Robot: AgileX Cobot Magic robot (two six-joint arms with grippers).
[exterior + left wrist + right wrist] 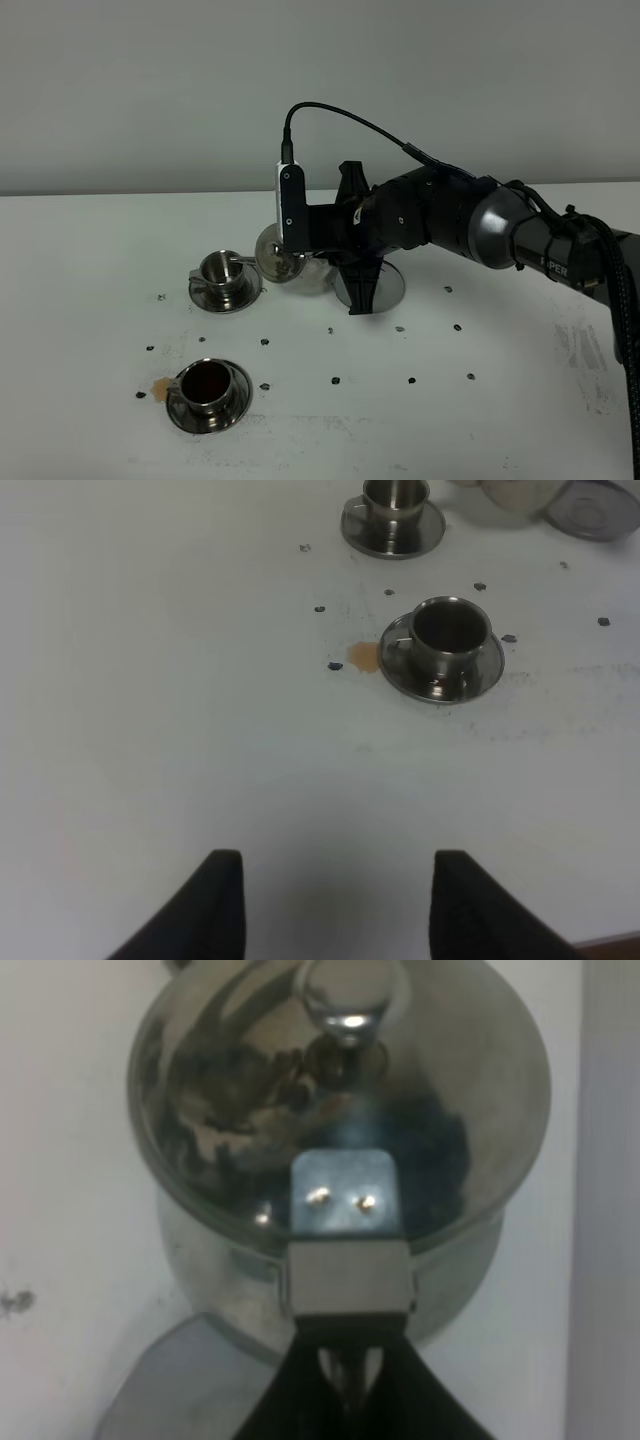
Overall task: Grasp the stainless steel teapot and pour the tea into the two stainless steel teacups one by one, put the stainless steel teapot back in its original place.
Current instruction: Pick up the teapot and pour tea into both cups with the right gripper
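Right wrist view has the right fingers [290,1405] clenched on the loop handle of the stainless steel teapot [250,1140]. They pinch it just below the riveted bracket where the handle meets the pot wall. The flat lid with its round knob [345,995] fills most of that picture. Seen from the exterior high camera, the pot hangs clear of the desk [90,250] in that grip, tipped over so the lid faces left. Its thin spout reaches toward the rim of the far teacup [222,268]; whether tea is running I cannot tell. The pot sits between that cup and the empty saucer [385,290], which lies flat on the desk under the black wrist and is partly covered by it. The far teacup stands upright on its own saucer [225,303] and looks bright inside. Closer to the camera and well apart from the pot, the near teacup [207,383] stands on its saucer [205,424] with dark liquid in it. A small orange stain [158,385] marks the desk just beside that saucer. Dark specks [335,380] are scattered over the white desk around both cups. Off to the other side, the left fingers [225,905] are released, spread apart above bare desk with nothing between them, well short of the near teacup.
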